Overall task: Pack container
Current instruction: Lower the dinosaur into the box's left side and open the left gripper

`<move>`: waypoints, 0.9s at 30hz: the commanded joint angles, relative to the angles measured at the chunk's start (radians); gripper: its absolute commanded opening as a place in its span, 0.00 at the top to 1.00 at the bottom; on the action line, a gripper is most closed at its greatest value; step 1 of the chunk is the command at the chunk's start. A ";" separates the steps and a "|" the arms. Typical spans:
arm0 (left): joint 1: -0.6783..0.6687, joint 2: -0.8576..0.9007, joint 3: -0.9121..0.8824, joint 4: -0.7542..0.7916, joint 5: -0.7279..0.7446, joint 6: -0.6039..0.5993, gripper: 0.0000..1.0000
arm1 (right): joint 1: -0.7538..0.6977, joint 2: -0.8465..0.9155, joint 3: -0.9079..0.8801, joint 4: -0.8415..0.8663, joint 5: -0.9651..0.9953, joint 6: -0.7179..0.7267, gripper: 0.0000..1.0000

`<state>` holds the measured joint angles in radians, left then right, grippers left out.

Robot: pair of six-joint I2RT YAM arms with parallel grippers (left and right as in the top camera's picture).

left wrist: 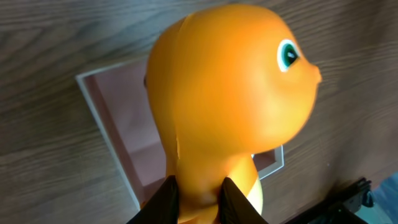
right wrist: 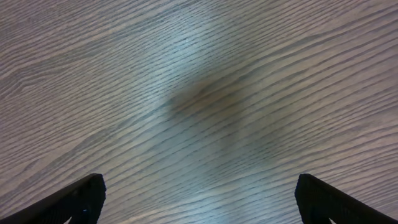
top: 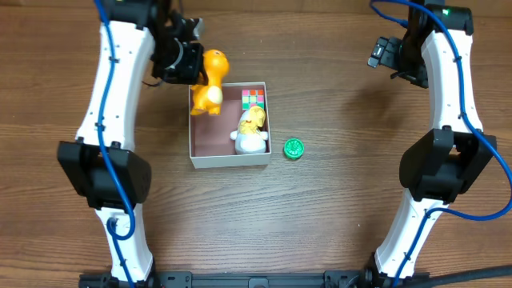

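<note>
The container (top: 210, 140), a square shallow box with white walls and a dusty pink inside, sits at the table's centre left. It holds a colourful cube (top: 254, 98) and a white and yellow toy (top: 251, 132). My left gripper (top: 189, 64) is shut on an orange dinosaur toy (top: 211, 84) and holds it above the container's back left corner. In the left wrist view the orange toy (left wrist: 230, 106) fills the frame between the fingers (left wrist: 198, 202), with the container (left wrist: 118, 143) below. My right gripper (right wrist: 199, 199) is open and empty above bare table at the back right (top: 384, 52).
A small green round object (top: 294, 148) lies on the table just right of the container. The arm bases stand at the front left and front right.
</note>
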<state>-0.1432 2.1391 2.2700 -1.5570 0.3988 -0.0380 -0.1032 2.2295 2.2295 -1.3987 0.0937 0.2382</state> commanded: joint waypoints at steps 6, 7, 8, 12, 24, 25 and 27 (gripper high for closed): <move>-0.126 -0.002 0.021 -0.005 -0.226 -0.220 0.77 | 0.000 -0.045 0.000 0.007 0.009 0.000 0.00; -0.132 -0.002 0.016 -0.006 -0.239 -0.232 0.77 | 0.000 -0.045 0.000 0.007 0.009 0.000 0.00; -0.138 -0.002 0.006 -0.004 -0.242 -0.240 0.77 | 0.000 -0.045 0.000 0.007 0.009 0.000 0.00; -0.146 -0.002 -0.040 0.002 -0.245 -0.267 0.78 | 0.000 -0.045 0.000 0.007 0.009 0.000 0.00; -0.145 -0.001 -0.191 0.069 -0.242 -0.292 0.81 | 0.000 -0.045 0.000 0.007 0.009 0.000 0.00; -0.145 -0.002 -0.191 0.073 -0.242 -0.292 0.80 | 0.000 -0.045 0.000 0.007 0.009 0.000 0.00; -0.145 -0.001 -0.191 0.074 -0.243 -0.292 0.78 | 0.000 -0.045 0.000 0.007 0.009 0.000 0.00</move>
<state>-0.2867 2.1391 2.0804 -1.4891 0.1665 -0.3138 -0.1032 2.2295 2.2295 -1.3979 0.0937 0.2379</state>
